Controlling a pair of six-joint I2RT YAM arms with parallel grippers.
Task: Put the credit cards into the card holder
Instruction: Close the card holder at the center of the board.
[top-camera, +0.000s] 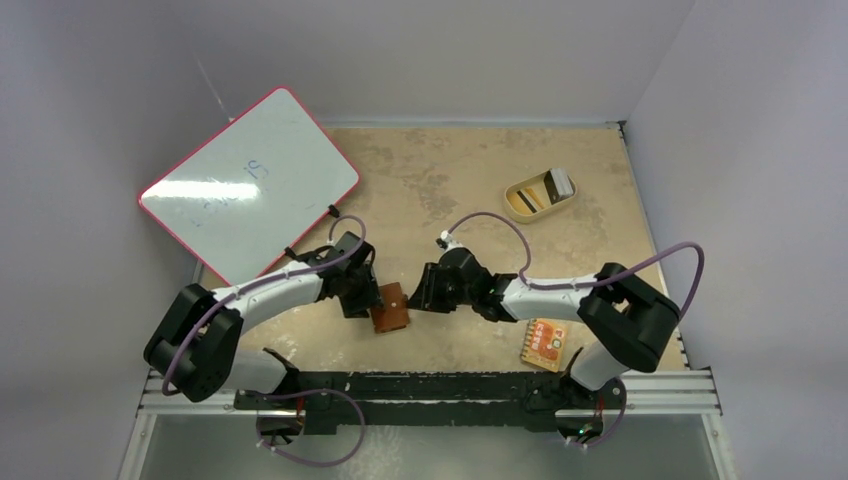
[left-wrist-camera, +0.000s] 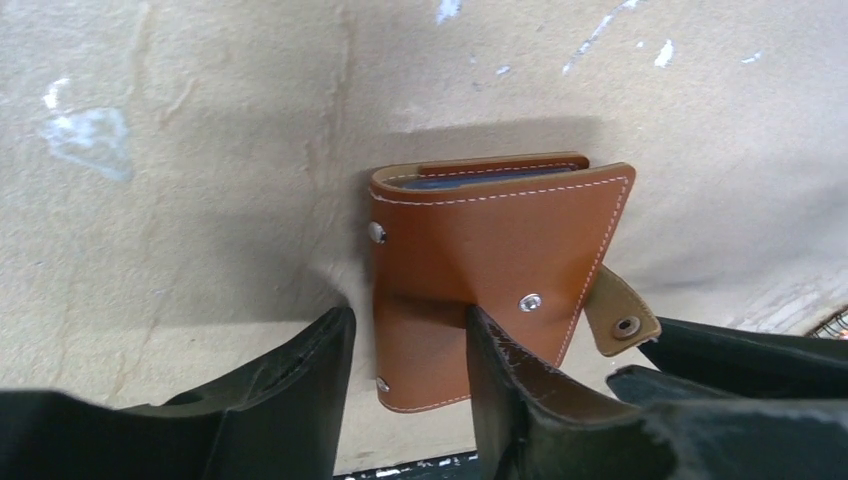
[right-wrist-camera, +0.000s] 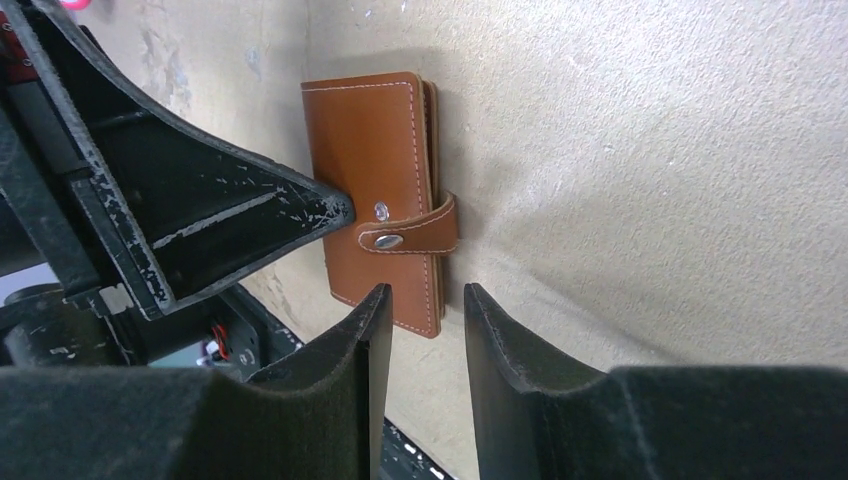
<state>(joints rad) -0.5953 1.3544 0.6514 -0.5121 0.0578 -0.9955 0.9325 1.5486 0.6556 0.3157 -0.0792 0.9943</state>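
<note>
Two pincers meet over the card holder (top-camera: 390, 308), which lies flat on the desk (top-camera: 440, 180) close to its near edge and a little left of the middle. It is a small brown leather wallet with white stitching, folded shut. In the left wrist view its snap tab (left-wrist-camera: 620, 320) sticks out to one side, off the stud on the cover.

The left pincer (top-camera: 368, 300) stands fairly wide. One finger (left-wrist-camera: 520, 390) rests its tip on the wallet's cover, and the other (left-wrist-camera: 290, 400) sits just beside the wallet's edge on the bare desk, so one corner of the wallet lies between them.

The right pincer (top-camera: 418, 298) comes in from the other side with only a narrow gap between its fingers. Nothing is in that gap. From its own camera, the wallet's corner lies just ahead of the fingertips (right-wrist-camera: 375, 320), and whether they touch it I cannot tell.

The credit cards (top-camera: 540, 192) are well apart from all this, standing pale in a tan oval dish (top-camera: 520, 213) toward the far right corner. An orange-red patterned spiral notebook lies by the near right edge, beside the right arm. A pink-rimmed whiteboard (top-camera: 250, 185) covers the far left corner and overhangs the desk's left edge.
</note>
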